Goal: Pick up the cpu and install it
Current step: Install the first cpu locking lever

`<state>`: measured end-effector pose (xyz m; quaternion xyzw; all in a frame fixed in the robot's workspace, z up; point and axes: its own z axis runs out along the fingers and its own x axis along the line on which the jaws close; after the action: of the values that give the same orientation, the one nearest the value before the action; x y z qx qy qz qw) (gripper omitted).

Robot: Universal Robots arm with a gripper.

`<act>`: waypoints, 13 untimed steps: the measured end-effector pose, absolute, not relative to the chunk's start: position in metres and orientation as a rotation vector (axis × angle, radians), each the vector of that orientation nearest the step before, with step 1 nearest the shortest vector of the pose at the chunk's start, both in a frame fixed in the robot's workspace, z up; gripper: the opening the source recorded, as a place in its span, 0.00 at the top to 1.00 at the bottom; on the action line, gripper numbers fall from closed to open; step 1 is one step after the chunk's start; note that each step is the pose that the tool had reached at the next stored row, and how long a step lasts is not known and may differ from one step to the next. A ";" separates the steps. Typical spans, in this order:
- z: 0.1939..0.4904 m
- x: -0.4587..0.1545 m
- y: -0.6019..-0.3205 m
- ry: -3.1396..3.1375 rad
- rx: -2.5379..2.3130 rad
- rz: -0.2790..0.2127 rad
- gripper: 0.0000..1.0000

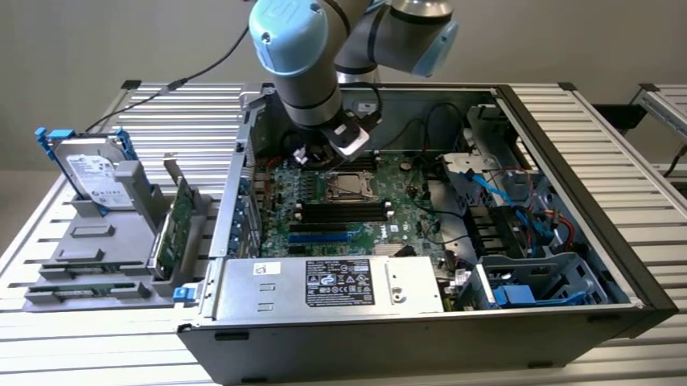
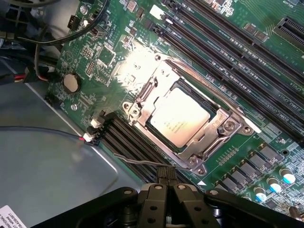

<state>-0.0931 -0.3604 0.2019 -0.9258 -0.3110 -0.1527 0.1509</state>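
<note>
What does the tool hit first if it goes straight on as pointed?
Probably the thin socket lever, or the black memory slots under it, beside the socket rather than the cpu seated in it. Depth from the tool to the board is unclear.

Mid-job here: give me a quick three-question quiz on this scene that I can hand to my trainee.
1. True or false: the cpu sits in the socket frame on the motherboard, not in the claw.
2. Where is the hard drive? A) standing in the grey holder outside the case, at the exterior view's left; B) lying inside the case; C) gripped by the claw.
3. Fill in: above the board, the claw's jaws are ____.

Key: 1 true; 2 A; 3 shut.
</note>
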 end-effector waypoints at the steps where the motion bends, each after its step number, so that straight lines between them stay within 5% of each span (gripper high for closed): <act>1: 0.202 -0.093 -0.361 -0.895 -2.658 -0.440 0.89; 13: 0.200 -0.090 -0.365 -0.928 -2.645 -0.452 0.89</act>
<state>-0.0895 -0.3648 0.2001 -0.9209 -0.3233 -0.1573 0.1506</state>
